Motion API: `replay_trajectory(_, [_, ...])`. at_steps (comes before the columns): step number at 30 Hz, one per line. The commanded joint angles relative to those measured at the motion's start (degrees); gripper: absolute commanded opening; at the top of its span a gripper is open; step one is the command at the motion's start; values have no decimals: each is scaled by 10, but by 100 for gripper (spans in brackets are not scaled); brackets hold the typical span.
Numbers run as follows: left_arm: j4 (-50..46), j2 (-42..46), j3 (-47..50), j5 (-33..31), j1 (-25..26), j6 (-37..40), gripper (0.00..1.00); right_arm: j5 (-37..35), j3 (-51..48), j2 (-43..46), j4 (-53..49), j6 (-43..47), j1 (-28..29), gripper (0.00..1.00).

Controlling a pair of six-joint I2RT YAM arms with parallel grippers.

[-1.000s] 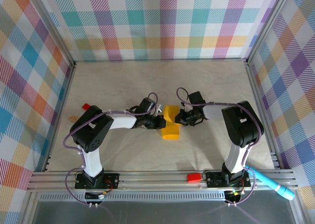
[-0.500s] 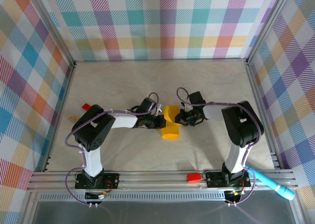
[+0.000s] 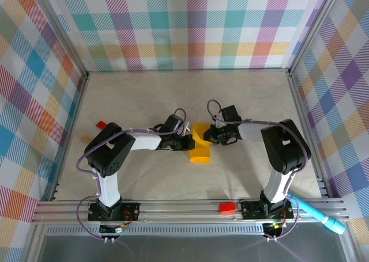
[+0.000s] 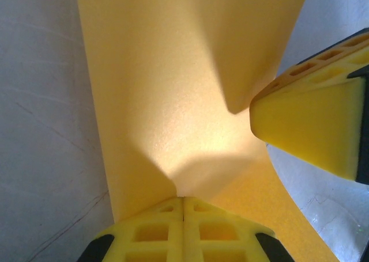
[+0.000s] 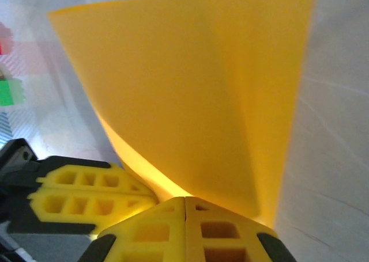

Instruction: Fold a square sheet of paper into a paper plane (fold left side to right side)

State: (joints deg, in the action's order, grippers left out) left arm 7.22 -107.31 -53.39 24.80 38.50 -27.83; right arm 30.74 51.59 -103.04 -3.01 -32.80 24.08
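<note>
Paper [image 3: 200, 152] curled upward, seemingly pinched by left gripper [image 3: 189, 142], right gripper [image 3: 210, 136].

Yellow-orange square sheet of paper [image 3: 200, 149], partly folded, far edge curled upward.

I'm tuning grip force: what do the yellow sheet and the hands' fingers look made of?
The sheet: thin matte paper, likely; it bends into soft curves and holds a crease. The left hand's fingers: yellow moulded or printed plastic, perhaps rubbery, with open lattice cells; the finish looks dull.

Yellow paper [image 4: 173, 101] (bent) in left tool [image 4: 183, 200]
</note>
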Motion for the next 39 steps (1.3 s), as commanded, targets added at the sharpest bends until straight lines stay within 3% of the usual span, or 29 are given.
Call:
replay_trajectory(1, [-31,-13,16,-12,8,-2,0,23,31,-27,29,-16,14,0])
replay_trajectory(10, [-36,-13,13,-5,8,5,0,10,55,-75,28,-21,26,0])
replay_trajectory(25, [-71,30,55,11,13,16,0,-77,66,-114,-93,-13,26,0])
replay_trajectory(39, [-59,90,142,17,32,-21,0,-71,82,-124,-102,-11,26,0])
